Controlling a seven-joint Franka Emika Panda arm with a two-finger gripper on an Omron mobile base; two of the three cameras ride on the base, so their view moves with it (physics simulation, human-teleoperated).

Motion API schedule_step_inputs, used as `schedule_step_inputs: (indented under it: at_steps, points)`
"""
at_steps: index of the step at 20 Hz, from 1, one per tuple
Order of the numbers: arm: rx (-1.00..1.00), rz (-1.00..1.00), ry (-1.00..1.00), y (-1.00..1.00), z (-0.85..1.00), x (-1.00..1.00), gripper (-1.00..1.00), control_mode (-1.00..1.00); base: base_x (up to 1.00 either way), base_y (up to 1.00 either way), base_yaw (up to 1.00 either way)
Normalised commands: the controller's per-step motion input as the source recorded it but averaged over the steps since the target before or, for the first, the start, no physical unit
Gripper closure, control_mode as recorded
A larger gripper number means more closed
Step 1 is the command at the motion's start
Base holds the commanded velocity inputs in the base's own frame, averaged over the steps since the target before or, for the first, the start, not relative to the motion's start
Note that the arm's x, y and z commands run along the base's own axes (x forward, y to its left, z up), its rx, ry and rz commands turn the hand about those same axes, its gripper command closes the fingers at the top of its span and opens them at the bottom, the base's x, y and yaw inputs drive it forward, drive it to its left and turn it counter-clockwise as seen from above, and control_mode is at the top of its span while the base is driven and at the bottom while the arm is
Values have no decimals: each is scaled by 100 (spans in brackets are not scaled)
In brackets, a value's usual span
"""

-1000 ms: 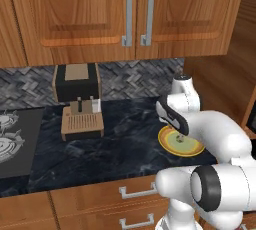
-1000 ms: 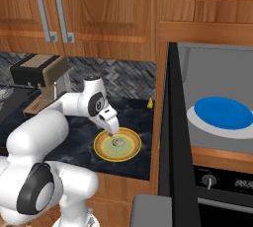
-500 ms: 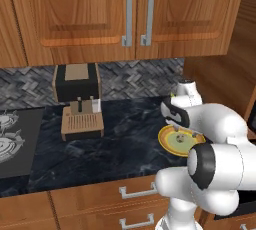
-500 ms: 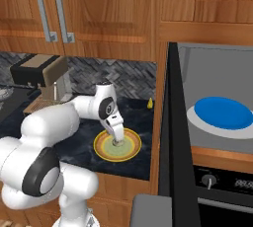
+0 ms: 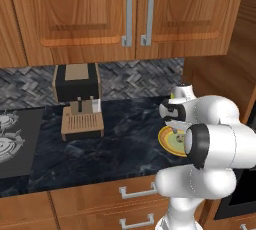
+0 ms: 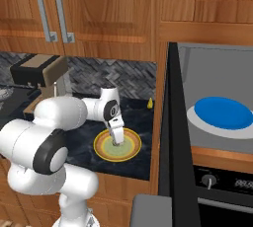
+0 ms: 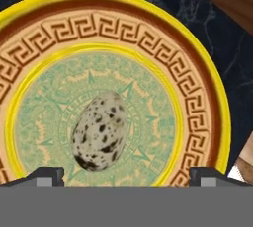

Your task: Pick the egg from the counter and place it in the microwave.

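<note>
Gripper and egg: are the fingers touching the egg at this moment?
Apart. In the hand view the egg lies on the plate between the open fingertips, with clear plate surface showing on both sides.

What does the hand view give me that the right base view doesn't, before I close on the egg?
Hand view alone: the egg is speckled, lies tilted in the green middle of the plate, and sits between the two spread fingertips, nearer the one at the view's left, untouched.

Right base view alone: the microwave stands open to the right with its blue disc, and a small yellow pointed item sits on the counter behind the plate.

Both: the open gripper poised just above the yellow-rimmed plate on the dark counter.
</note>
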Motion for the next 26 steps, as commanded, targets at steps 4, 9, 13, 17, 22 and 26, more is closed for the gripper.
schedule_step_inputs:
  at_steps: [4,9,13,17,22,26]
  points:
    - [0,-8,0,-8,-18,1,-100,-100,0,0,0]
    - [0,-5,0,-4,-24,14,-100,-100,0,0,0]
    - [0,-2,0,0,-10,8,-100,-100,0,0,0]
    - [0,-2,0,0,-3,6,-100,-100,0,0,0]
    - [0,-1,-1,0,-2,0,-100,-100,0,0,0]
    - [0,-2,0,0,-5,0,-100,-100,0,0,0]
